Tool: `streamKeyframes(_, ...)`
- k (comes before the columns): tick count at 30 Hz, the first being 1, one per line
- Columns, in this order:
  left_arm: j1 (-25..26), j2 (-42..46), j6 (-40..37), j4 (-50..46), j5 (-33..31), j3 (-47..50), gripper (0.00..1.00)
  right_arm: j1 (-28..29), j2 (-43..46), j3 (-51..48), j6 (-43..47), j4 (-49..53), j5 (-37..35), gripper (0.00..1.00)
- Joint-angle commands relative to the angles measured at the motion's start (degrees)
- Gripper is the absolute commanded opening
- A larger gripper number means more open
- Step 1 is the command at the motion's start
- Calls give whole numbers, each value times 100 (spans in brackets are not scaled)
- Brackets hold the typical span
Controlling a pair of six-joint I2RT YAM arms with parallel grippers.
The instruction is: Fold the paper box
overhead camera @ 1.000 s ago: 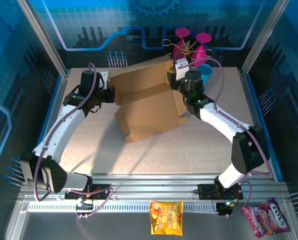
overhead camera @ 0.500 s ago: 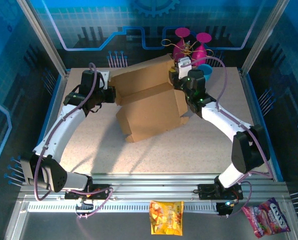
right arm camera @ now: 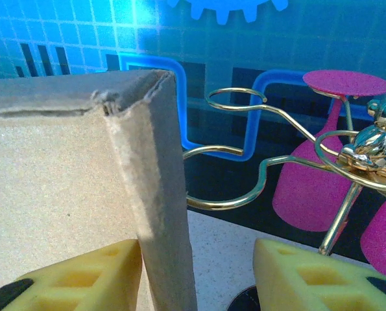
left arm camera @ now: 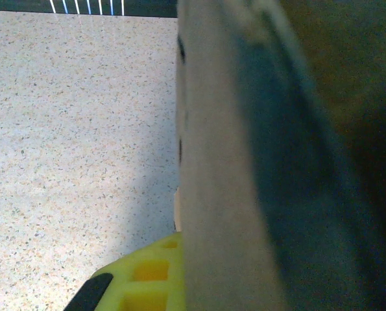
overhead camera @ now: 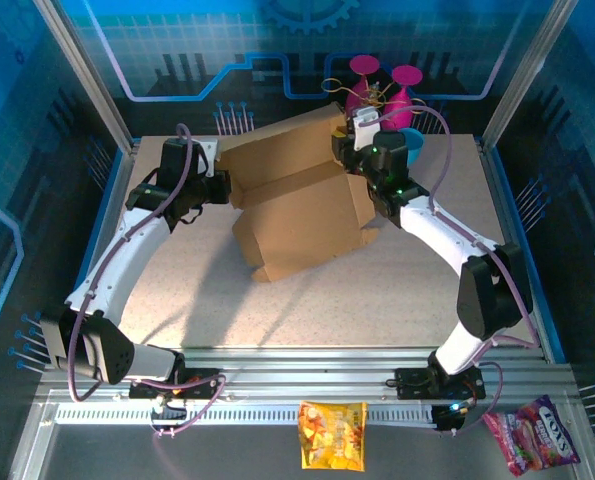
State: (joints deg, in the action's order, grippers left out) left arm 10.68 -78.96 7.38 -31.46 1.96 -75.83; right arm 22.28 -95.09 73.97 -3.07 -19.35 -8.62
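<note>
**Workpiece.** The paper box (overhead camera: 302,215) is held up above the table (overhead camera: 407,290), partly formed. It has a low front body, and a tall rear panel (overhead camera: 277,150) stands tilted behind it.

**Left gripper.** The left gripper (overhead camera: 220,187) sits at the box's left end, nearly closed. In the left wrist view a cardboard wall runs edge-on past one yellow pad (left arm camera: 147,285), which is consistent with a pinch on that wall.

**Right gripper.** The right gripper (overhead camera: 350,148) sits at the box's upper right corner. Its jaws are parted and straddle the rear panel's upright edge. One pad (right arm camera: 82,275) touches the panel face, and the other pad (right arm camera: 309,275) stands well apart from it. This gripper has hold of nothing.

**Hazards**

1. **Spring-back.** With the right jaws slack, only the left pinch restrains the box. Creased cardboard is likely to relax out of the fold.
2. **Rotation.** A single pinch at the left end lets the box pivot in the air if the right arm pushes it.
3. **Corner damage.** The rear panel's top corner looks frayed in the right wrist view. Clamping there may crush or tear it.
4. **Collision.** Pink glasses (right arm camera: 322,175) on a gold wire stand (right arm camera: 244,162), and a blue cup (overhead camera: 410,143), stand just beyond the box's right corner. A swing away from the box could topple them.
</note>
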Motion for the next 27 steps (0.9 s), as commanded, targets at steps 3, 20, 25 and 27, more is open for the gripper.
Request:
streamKeyframes(3, 22, -40, -114, -39, 174, -229, 0, -169, 65, 74, -88, -60, -1, 51)
streamKeyframes(20, 22, -67, -96, -53, 184, -289, 0, -62, -141, 496, 175, 354, -369, 16)
streamKeyframes(25, 31, -93, -11, -52, 80, -308, 0, 269, -53, 504, 575, 655, -1607, 0)
streamKeyframes(27, 40, -109, 22, -75, -9, -324, 0, 382, -36, 518, 713, 747, -2101, 0)
